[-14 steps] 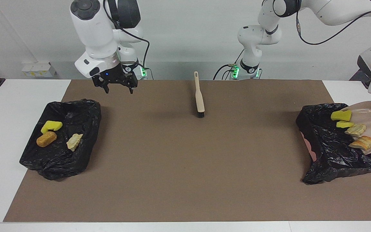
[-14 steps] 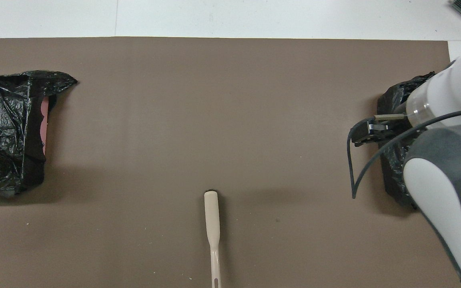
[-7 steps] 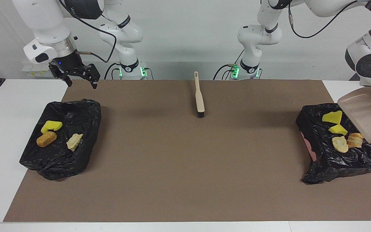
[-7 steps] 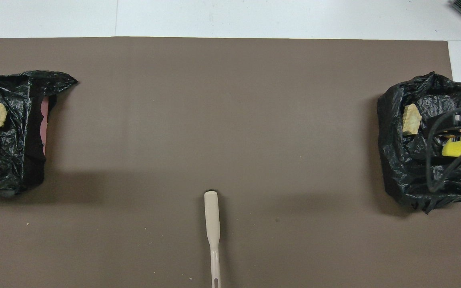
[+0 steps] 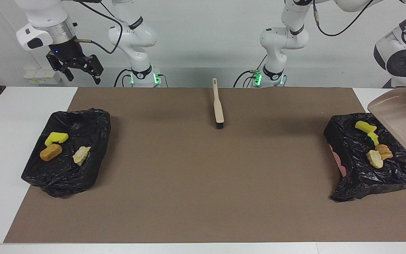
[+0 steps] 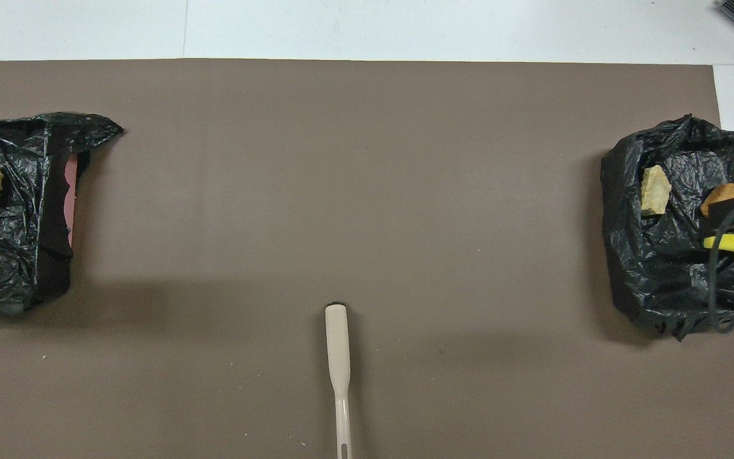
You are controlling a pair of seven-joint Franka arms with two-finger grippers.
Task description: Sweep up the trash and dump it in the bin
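Two bins lined with black bags stand at the table's ends. The bin point(image 5: 361, 180) at the left arm's end holds several pieces of trash: a yellow sponge bit point(image 5: 364, 126), a green-topped one point(image 5: 373, 138), an orange striped chunk point(image 5: 384, 151) and a cream lump point(image 5: 374, 159). The beige dustpan point(image 5: 398, 118) hangs tilted and empty over that bin's outer edge, under the left arm; the left gripper itself is hidden. My right gripper point(image 5: 81, 77) is open and empty, high above the table edge by the other bin point(image 5: 65, 176), which holds three scraps point(image 5: 56, 137).
The beige brush point(image 5: 218, 106) lies on the brown mat point(image 5: 203, 183) midway between the arms' bases, bristles pointing away from the robots. From overhead, the brush point(image 6: 338, 357) shows, and the right arm's cable crosses the bin point(image 6: 654, 274).
The scraps slid off the dustpan into the bin at the left arm's end, and the pan lifted away empty. The right gripper swung from over the mat to its own end and rose.
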